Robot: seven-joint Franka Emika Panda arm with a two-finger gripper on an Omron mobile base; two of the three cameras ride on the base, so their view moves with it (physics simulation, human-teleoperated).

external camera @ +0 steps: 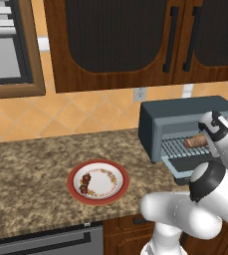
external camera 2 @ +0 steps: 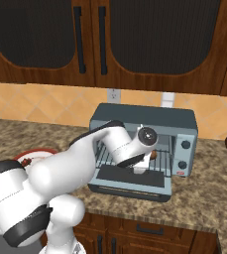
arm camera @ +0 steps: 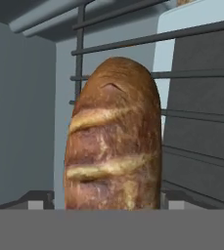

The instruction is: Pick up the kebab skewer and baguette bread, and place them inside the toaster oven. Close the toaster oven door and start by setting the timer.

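1. The baguette bread [arm camera: 112,136], a brown oblong loaf with pale scored slashes, lies on the wire rack [external camera: 177,147] inside the toaster oven [external camera: 158,119].
2. It sits between the gripper [arm camera: 106,202] fingertips [arm camera: 37,201], which stand spread just beside its sides; contact cannot be told.
3. The kebab skewer [external camera: 86,184] rests on the red-rimmed plate [external camera: 98,181].

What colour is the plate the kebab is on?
The plate is white with a red rim; the left base view shows it best.
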